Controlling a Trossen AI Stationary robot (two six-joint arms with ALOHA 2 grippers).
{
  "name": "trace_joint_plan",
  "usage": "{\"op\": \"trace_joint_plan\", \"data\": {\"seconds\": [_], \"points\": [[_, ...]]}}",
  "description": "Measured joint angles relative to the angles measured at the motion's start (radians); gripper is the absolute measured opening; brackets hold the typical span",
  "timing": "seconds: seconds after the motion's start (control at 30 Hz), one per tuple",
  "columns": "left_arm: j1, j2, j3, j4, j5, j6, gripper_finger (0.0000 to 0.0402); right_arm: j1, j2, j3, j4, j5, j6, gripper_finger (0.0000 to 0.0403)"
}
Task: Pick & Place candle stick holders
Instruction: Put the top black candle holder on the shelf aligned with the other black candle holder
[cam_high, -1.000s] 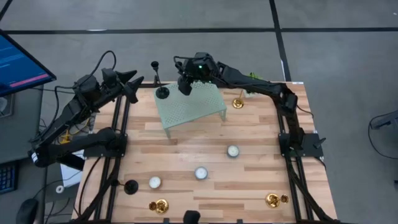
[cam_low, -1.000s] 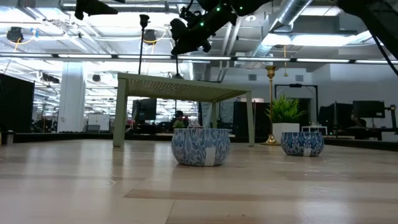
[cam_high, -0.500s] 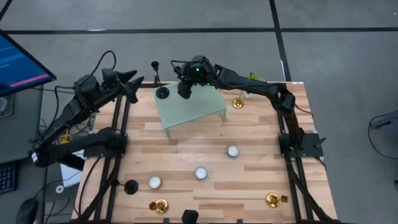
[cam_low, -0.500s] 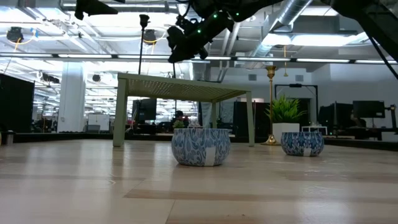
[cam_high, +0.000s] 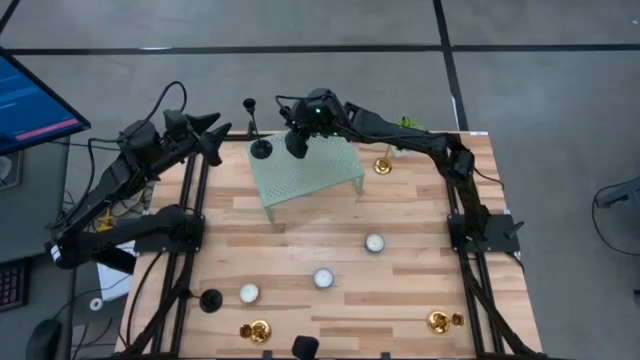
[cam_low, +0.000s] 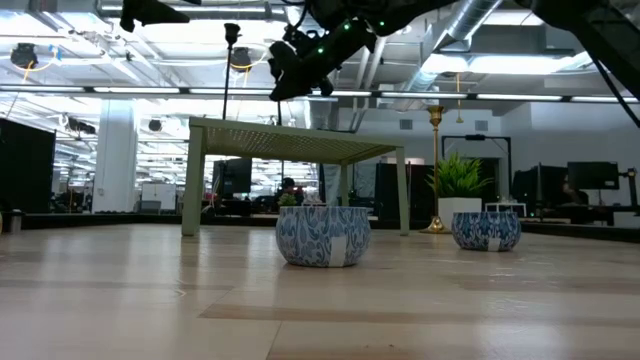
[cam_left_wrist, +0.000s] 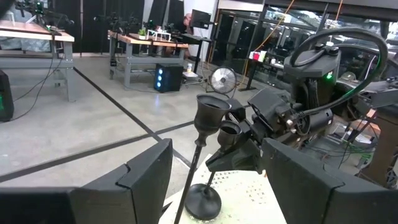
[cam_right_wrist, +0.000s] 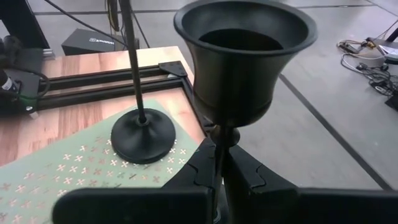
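My right gripper (cam_high: 297, 133) is shut on a black slim-stemmed candle stick holder (cam_right_wrist: 245, 56), over the far left part of the pale green perforated stand (cam_high: 305, 172). A second black holder (cam_high: 258, 148) stands on its disc base (cam_right_wrist: 143, 134) at the stand's far left corner. It also shows in the low view (cam_low: 229, 70). A tall gold holder (cam_low: 435, 170) stands right of the stand. Short gold holders (cam_high: 257, 330) (cam_high: 438, 321) and another black one (cam_high: 210, 299) stand near the front edge. My left gripper (cam_left_wrist: 214, 186) is open and empty beyond the table's far left corner. My right gripper pinches the held holder's thin stem (cam_right_wrist: 222, 138) between its two fingers, just below the cup. The fingers lie across the stem. The holder stands about upright with its cup up. Its base shows at the stand's top in my left wrist view, but I cannot tell whether it touches the stand.
Three white tealight candles (cam_high: 248, 293) (cam_high: 323, 278) (cam_high: 374, 242) lie on the wooden table. A small green plant (cam_high: 405, 125) stands at the far edge, right of the stand. A dark object (cam_high: 305, 347) sits at the front edge.
My right gripper has come down a little with the black holder. It has held still over the last half second.
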Motion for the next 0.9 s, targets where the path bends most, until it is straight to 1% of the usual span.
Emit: {"op": "trace_joint_plan", "data": {"seconds": [0.5,0.9], "points": [[0.0,0.0,0.0,0.0,0.0,0.0,0.025,0.001,0.012,0.0,0.011,-0.003,0.0,0.0008],[0.0,0.0,0.0,0.0,0.0,0.0,0.025,0.002,0.014,0.0,0.04,-0.003,0.016,0.0067]]}}
